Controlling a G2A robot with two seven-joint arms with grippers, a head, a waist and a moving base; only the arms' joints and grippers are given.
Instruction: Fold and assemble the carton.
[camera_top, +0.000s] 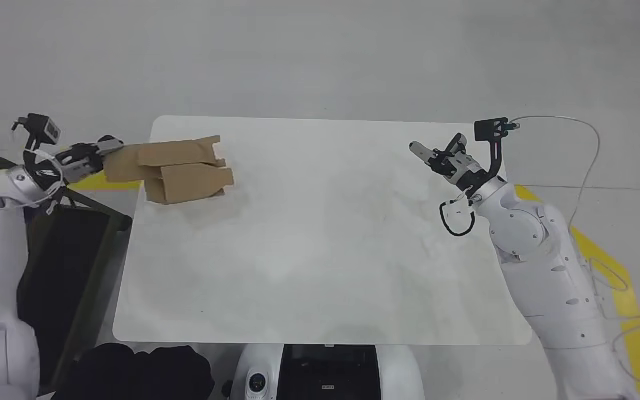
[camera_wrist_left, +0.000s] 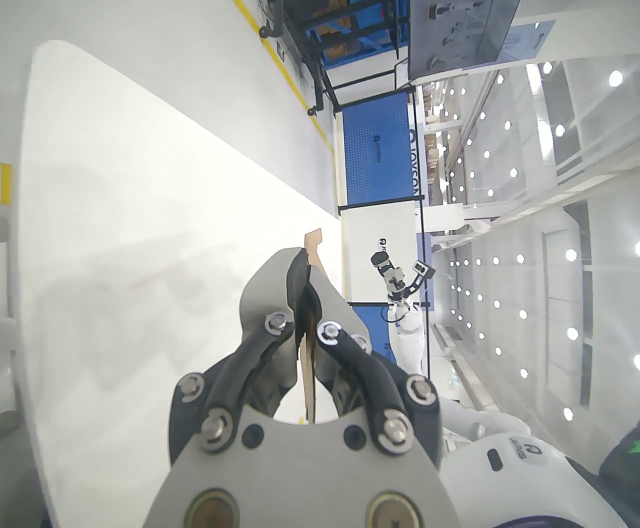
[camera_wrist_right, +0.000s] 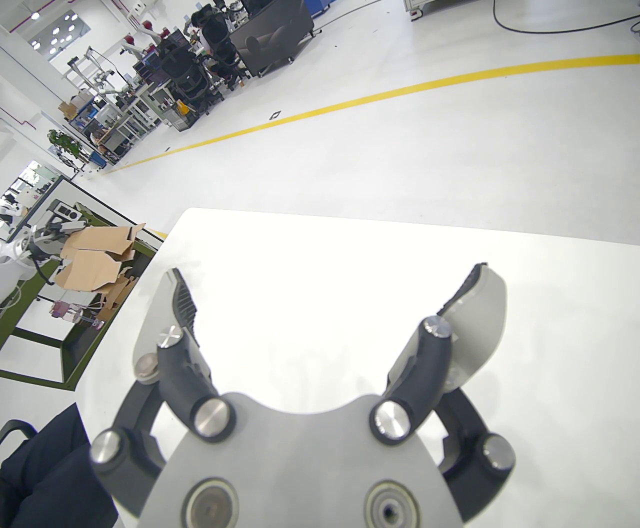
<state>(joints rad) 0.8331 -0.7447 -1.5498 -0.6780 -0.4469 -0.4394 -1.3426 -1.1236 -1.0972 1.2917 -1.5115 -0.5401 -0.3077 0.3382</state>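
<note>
A flat brown cardboard carton (camera_top: 180, 170) hangs over the table's far left corner, flaps splayed. My left gripper (camera_top: 105, 152) is shut on its left edge, beyond the table's side. In the left wrist view the cardboard (camera_wrist_left: 310, 345) runs edge-on between the closed fingers (camera_wrist_left: 298, 280). The right wrist view shows the carton (camera_wrist_right: 95, 265) far off, held up at the table's far corner. My right gripper (camera_top: 432, 153) is open and holds nothing, above the table's far right part; its two fingers are spread wide (camera_wrist_right: 325, 295).
The white table (camera_top: 320, 260) carries nothing else. A dark green frame with cardboard scraps (camera_wrist_right: 60, 325) stands beside the table's left side. A seated person's dark-trousered legs are at the near left corner.
</note>
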